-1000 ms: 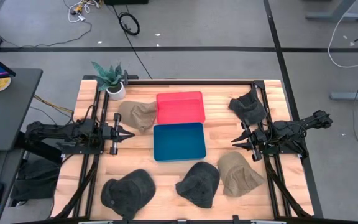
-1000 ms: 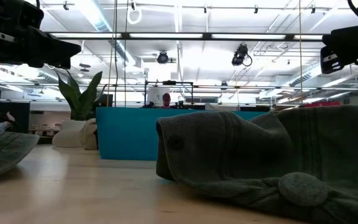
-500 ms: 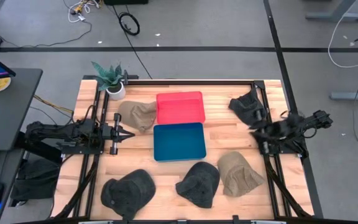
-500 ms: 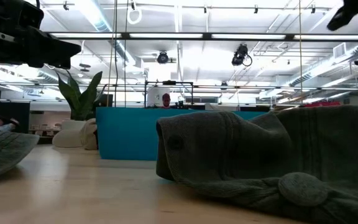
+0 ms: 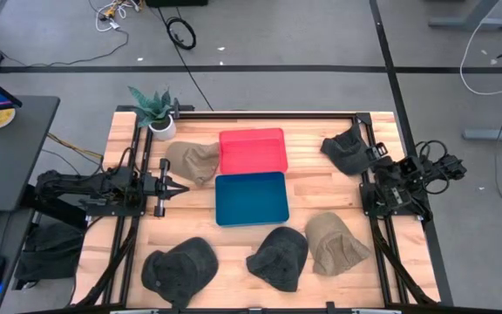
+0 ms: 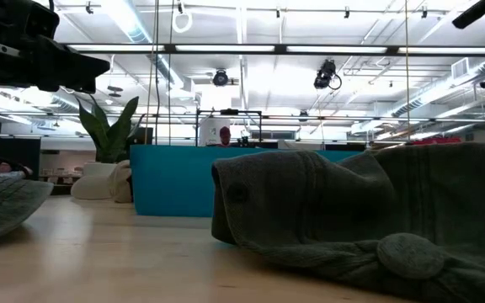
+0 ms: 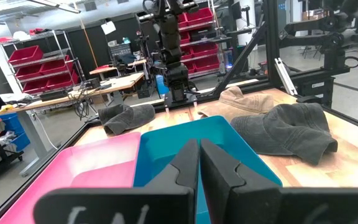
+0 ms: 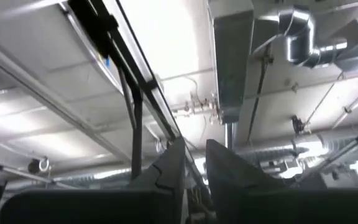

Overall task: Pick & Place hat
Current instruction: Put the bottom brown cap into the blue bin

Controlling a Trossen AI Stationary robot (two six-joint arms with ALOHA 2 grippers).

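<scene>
Several hats lie flat on the wooden table (image 5: 312,174). A tan hat (image 5: 193,160) is at the far left and a dark hat (image 5: 347,151) at the far right. Along the near edge lie a dark hat (image 5: 179,269), another dark hat (image 5: 279,256) and a tan hat (image 5: 334,243). My left gripper (image 5: 184,186) is shut and level at the left, pointing at the blue tray (image 5: 251,198); it touches nothing. My right gripper (image 5: 380,166) is by the right edge, tipped steeply upward. Its fingers (image 8: 173,162) stand a little open on nothing, seen against the ceiling.
A red tray (image 5: 253,150) sits just beyond the blue tray at mid-table. A potted plant (image 5: 157,112) stands at the far left corner. Black rails (image 5: 369,139) frame both sides. In the low view a dark hat (image 6: 369,219) fills the foreground.
My right gripper has tipped from level, pointing toward the table's middle, to pointing steeply up. It has also risen and drawn back toward the table's right edge. Its finger gap looks the same. No hat has moved.
</scene>
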